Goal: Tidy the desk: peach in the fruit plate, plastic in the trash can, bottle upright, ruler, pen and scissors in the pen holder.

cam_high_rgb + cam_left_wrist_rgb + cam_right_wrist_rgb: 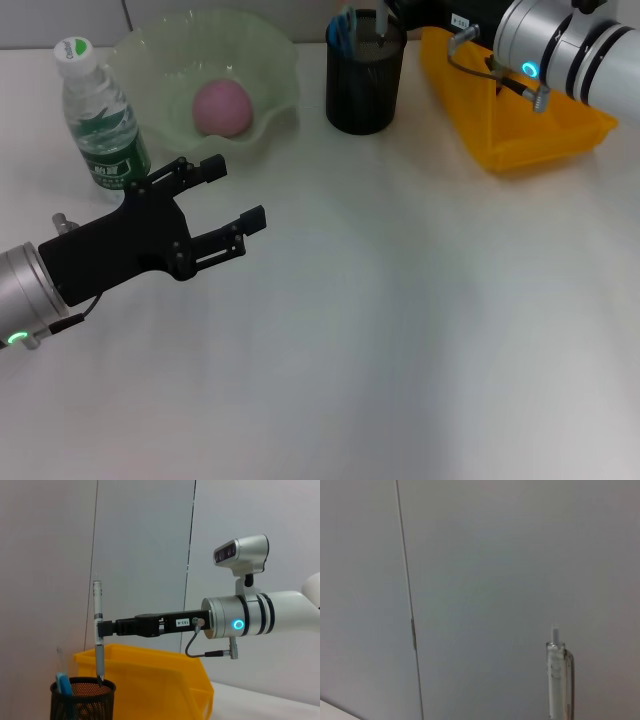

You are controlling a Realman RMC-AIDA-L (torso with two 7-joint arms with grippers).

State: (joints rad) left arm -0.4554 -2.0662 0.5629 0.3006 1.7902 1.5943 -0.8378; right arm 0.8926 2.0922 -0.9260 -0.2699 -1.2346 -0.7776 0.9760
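Note:
My right gripper (101,628) is shut on a clear pen (98,625), held upright with its tip just inside the black mesh pen holder (82,700). The head view places that pen holder (365,75) at the back centre, with a blue item (343,30) standing in it. A pink peach (222,107) lies in the green fruit plate (150,50). The bottle (100,115) stands upright at the back left. My left gripper (238,192) hovers open and empty near the plate's front. The pen's top (557,680) shows in the right wrist view. Plastic, ruler and scissors are not identifiable.
The yellow bin (520,140) sits at the back right beside the pen holder, partly covered by my right arm. The white tabletop (400,330) stretches across the front and middle. A grey wall stands behind the desk.

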